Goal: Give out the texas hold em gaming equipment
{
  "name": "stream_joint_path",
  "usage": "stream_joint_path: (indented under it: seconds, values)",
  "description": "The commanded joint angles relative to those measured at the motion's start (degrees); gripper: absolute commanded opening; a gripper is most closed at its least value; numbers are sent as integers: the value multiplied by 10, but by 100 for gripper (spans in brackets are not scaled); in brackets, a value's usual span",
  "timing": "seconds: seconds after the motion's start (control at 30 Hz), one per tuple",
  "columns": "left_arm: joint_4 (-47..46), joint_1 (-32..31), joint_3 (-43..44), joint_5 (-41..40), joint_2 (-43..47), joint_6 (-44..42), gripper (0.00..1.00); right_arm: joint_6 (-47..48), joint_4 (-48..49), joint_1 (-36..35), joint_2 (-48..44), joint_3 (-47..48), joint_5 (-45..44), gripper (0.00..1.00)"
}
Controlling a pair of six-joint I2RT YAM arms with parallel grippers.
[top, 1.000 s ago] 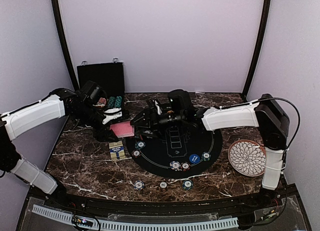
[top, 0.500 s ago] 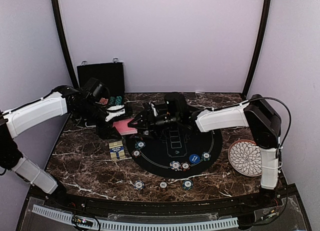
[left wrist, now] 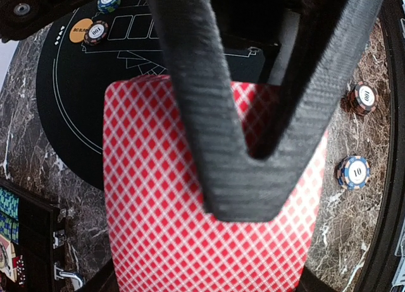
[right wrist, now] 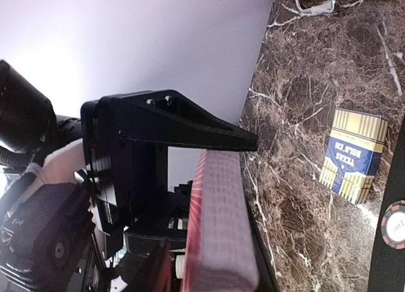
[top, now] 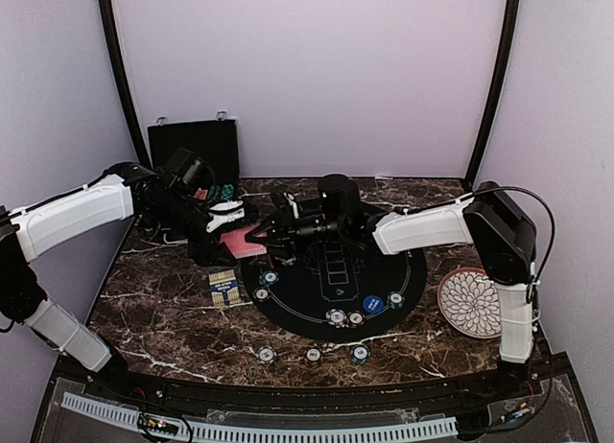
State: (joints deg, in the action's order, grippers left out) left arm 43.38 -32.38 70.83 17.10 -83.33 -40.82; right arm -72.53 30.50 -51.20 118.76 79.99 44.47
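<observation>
My left gripper (top: pixel 230 236) is shut on a deck of red-backed playing cards (top: pixel 239 242), held above the table's left rear. In the left wrist view a black finger (left wrist: pixel 243 197) lies across the deck's back (left wrist: pixel 158 229). My right gripper (top: pixel 266 234) reaches left to the deck's right edge; the right wrist view shows the deck (right wrist: pixel 221 229) edge-on and close, but how the right jaws stand is hidden. Several striped chips (top: pixel 336 317) and a blue disc button (top: pixel 373 304) lie on the round black mat (top: pixel 331 270). Three chips (top: pixel 313 355) lie in front of it.
An open black case (top: pixel 195 148) with a chip tray (top: pixel 223 194) stands at the back left. A yellow-and-blue card box (top: pixel 224 289) lies left of the mat. A white petal-patterned plate (top: pixel 474 303) sits at the right, close to the right arm's base.
My right gripper moved left and now meets the deck's edge. My left gripper shifted slightly toward the back with the deck still in it.
</observation>
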Motion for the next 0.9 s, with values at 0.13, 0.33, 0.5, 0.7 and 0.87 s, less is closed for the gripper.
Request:
stream_joint_path:
  seconds: [0.13, 0.33, 0.5, 0.7, 0.87]
  values:
    - [-37, -4, 29, -4, -1, 21, 71, -2, 28, 10, -4, -2, 4, 0]
    - [-89, -5, 7, -59, 37, 30, 99, 22, 4, 20, -27, -23, -1, 0]
    - [-116, -4, 43, -139, 49, 73, 99, 29, 0, 27, -42, -34, -3, 0]
    - [-36, -4, 73, -47, 42, 38, 99, 30, 0, 29, -47, -35, -9, 0]
    - [-33, -3, 59, 45, 40, 29, 99, 22, 8, 29, -47, -33, -10, 0]
